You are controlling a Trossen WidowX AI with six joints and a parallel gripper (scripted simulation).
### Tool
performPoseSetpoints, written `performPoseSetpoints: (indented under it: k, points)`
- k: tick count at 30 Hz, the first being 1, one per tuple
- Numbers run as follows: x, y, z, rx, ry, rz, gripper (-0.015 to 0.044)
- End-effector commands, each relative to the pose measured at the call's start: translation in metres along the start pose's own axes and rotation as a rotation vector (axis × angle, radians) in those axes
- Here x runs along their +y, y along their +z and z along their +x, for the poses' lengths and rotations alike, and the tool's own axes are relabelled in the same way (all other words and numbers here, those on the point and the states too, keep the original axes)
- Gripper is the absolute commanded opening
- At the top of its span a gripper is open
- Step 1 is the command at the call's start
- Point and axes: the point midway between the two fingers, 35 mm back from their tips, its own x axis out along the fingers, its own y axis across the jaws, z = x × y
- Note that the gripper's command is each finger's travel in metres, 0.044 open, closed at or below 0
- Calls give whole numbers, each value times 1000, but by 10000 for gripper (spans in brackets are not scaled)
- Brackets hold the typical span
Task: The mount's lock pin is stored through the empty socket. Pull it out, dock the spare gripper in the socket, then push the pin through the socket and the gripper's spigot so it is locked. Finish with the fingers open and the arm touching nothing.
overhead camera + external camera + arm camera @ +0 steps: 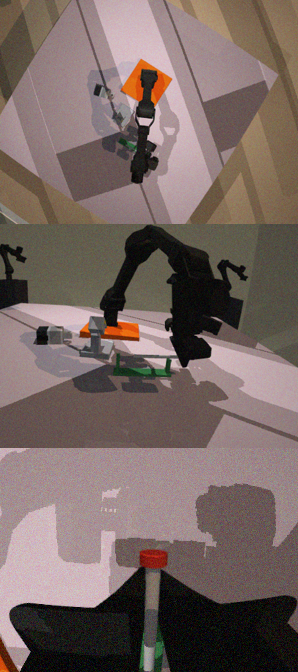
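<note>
Exterior view, left to right, on a pale worktop: one spare gripper, black and light grey, lying on its side, spigot towards the mount, undocked. One grey mount, upright, its raised socket block apart from the spigot. One orange plate, behind the mount, bearing the foot of the black arm. One green cradle, two uprights. One slim grey lock pin, out of the socket, roughly level along the cradle; contact with its uprights cannot be told. One black tool, pointing down, clamped on the pin near its red head.
</note>
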Motion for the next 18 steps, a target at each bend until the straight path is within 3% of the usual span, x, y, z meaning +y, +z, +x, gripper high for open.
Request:
performPoseSetpoints:
  k: [1,8,18]
  points:
    - [0,0,0,0,0,0,26]
    - [0,0,0,0,0,0,200]
    - [3,2,-16,4,10,2,200]
